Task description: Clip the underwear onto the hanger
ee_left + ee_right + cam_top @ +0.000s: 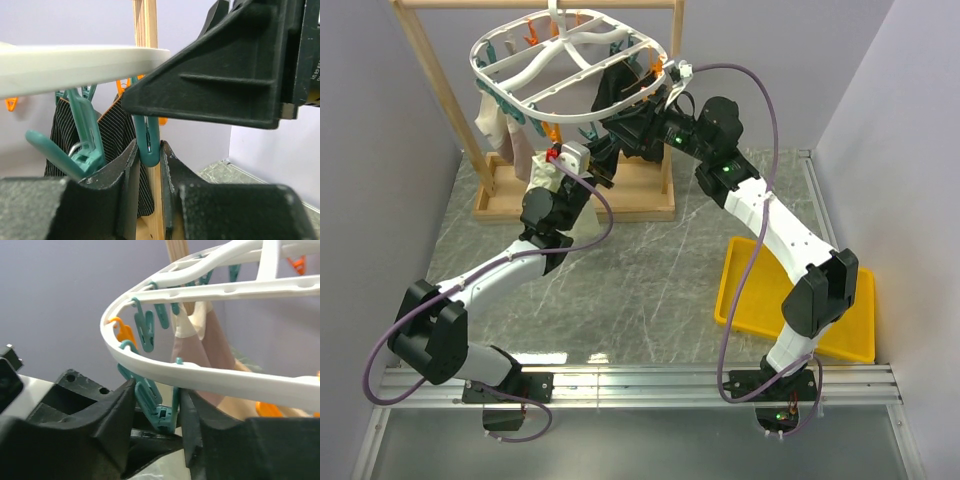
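Note:
The white hanger hangs from the wooden rack, ringed by teal and orange clips. Both grippers meet under its front rim. My right gripper is closing on a teal clip just below the rim, with a jaw on either side. My left gripper is shut on the lower tip of a teal clip, with the right gripper's black body just above. I cannot surely pick out the underwear. A scrap of pale fabric shows below my right jaws.
A black striped garment hangs on the hanger behind the clips. Beige-pink cloth hangs at its left side. The wooden rack post stands right behind. A yellow tray lies on the table at the right.

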Controlling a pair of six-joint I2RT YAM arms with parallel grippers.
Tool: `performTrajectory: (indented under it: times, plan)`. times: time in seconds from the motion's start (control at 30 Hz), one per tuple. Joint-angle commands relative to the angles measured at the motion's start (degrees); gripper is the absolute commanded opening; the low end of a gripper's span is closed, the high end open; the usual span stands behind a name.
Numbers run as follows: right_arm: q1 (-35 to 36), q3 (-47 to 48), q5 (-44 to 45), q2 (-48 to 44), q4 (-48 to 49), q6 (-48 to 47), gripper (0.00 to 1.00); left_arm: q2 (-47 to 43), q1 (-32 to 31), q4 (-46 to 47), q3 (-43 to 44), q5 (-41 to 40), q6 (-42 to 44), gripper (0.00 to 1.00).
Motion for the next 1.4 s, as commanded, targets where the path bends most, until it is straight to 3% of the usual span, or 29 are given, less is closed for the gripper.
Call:
performTrajectory:
  times: [0.0, 0.07, 0.1, 0.17, 0.3, 0.43, 0.7, 0.73, 0.8, 0.87, 1.07, 1.17, 1.23, 1.37]
  plan:
    - [0.3, 2.7, 0.7, -0.5, 0.3, -1.0, 0.37, -2.0, -0.4, 0.6, -0.4, 5.1, -0.9, 0.02]
    - [0.4, 2.8, 1.4, -0.5, 0.1, -1.0, 0.26, -2.1, -0.2, 0.2, -0.2, 5.4, -1.1, 0.05]
    - [0.3, 3.0, 1.7, -0.3, 0.0, -0.9, 0.12, -2.1, -0.2, 0.0, -0.1, 5.5, -1.1, 0.11]
    - [0.3, 3.5, 1.9, -0.1, -0.3, -0.6, 0.0, -2.3, -0.2, -0.8, 0.0, 5.7, -1.2, 0.17]
    - [0.3, 4.2, 2.2, 0.1, -0.8, -0.4, 0.0, -4.1, -0.1, -3.8, -0.2, 6.9, -0.1, 0.35]
    - [0.3, 3.8, 2.2, 0.0, -0.9, -0.4, 0.0, -7.3, 0.1, -9.6, -1.1, 9.0, 2.6, 0.45]
    - [0.3, 2.8, 2.1, -0.1, -1.0, 0.0, 0.0, -18.6, 0.6, -30.8, -0.4, 19.4, 10.6, 0.61]
    - [0.2, 2.8, 2.0, -0.1, -1.0, 0.1, 0.0, -19.5, 0.8, -38.5, 0.2, 24.5, 12.7, 0.64]
    - [0.1, 2.7, 1.7, -0.2, -0.9, 0.3, 0.0, -21.2, 1.0, -48.1, 3.7, 30.6, 22.3, 0.76]
    - [0.1, 2.7, 1.5, 0.0, -0.8, 0.5, 0.0, -21.4, 1.1, -62.9, 8.1, 36.6, 31.9, 0.75]
    - [0.0, 2.9, 0.4, 0.2, -1.0, 0.9, 0.0, -19.6, 1.2, -93.9, 18.0, 38.9, 60.0, 0.76]
    - [0.0, 3.0, -0.2, 0.2, -1.2, 0.6, 0.0, -19.9, 1.1, -101.5, 18.8, 36.3, 71.9, 0.77]
    - [0.0, 2.8, -0.6, 0.0, -1.2, 0.6, 0.0, -21.5, 1.4, -102.8, 17.4, 34.6, 81.4, 0.79]
    - [-0.1, 2.7, -2.1, 0.0, -1.0, 0.9, 0.0, -24.6, 3.5, -101.9, 12.5, 33.4, 91.7, 0.81]
